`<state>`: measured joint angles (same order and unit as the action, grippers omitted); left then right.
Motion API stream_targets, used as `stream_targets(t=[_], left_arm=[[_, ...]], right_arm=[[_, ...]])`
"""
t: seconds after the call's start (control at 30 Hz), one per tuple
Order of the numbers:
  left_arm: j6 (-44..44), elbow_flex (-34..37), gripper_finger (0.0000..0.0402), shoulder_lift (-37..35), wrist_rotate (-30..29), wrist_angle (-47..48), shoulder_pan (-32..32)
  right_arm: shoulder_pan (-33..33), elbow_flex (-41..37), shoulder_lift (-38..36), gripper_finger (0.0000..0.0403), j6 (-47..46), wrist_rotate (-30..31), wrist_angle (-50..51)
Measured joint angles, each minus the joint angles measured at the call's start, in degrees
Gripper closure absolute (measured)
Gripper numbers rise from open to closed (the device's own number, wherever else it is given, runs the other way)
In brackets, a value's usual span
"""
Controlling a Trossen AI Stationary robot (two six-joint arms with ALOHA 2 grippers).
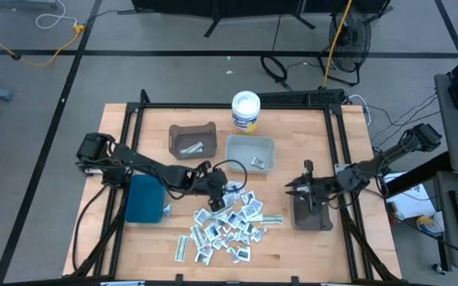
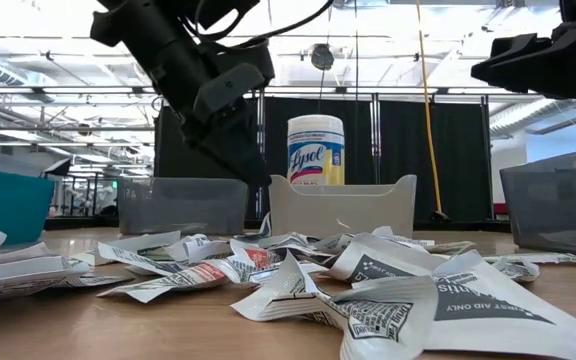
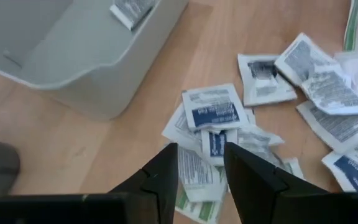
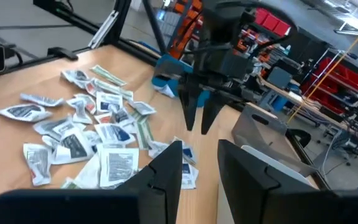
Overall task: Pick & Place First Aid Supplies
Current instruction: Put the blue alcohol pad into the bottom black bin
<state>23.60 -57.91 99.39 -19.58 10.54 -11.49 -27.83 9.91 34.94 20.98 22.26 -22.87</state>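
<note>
Left gripper (image 1: pixel 215 185): we see it hanging just above the far-left fringe of the packets (image 1: pixel 230 222), its two dark fingers (image 3: pixel 160 177) parted a little with nothing between them.
Right gripper (image 1: pixel 293 187): parked near the table's right edge, over the dark bin (image 1: pixel 311 214); its fingers stand slightly apart and empty.
Step in hand: we judge this the approach to a pick, with no packet yet gripped.
Next move: it calls for a straight descent onto one packet, then a closing pinch on an edge; the overlap of neighbours makes lifting two at once a risk.
Packets: a loose heap on the middle of the table toward its near edge; flat, squarish sachets and strips, white and silvery, crinkled, with blue and green print.
Grey bin (image 1: pixel 250 152): smooth, pale plastic with rounded corners, beyond the heap; a packet or two inside.
Brown bin (image 1: pixel 192 138): to its left, likewise holding a few.
Teal bin (image 1: pixel 143 199): left of the heap.
Table (image 1: pixel 133 254): pale wood, matte grain.
</note>
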Motion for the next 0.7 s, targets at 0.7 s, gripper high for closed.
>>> stream_targets(t=[0.7], left_arm=[[-1.2, -0.1, 0.0169, 1.2, -3.0, -1.1, -0.3]], right_arm=[[0.0, 0.0, 0.0, 0.0303, -0.2, 0.1, 2.5]])
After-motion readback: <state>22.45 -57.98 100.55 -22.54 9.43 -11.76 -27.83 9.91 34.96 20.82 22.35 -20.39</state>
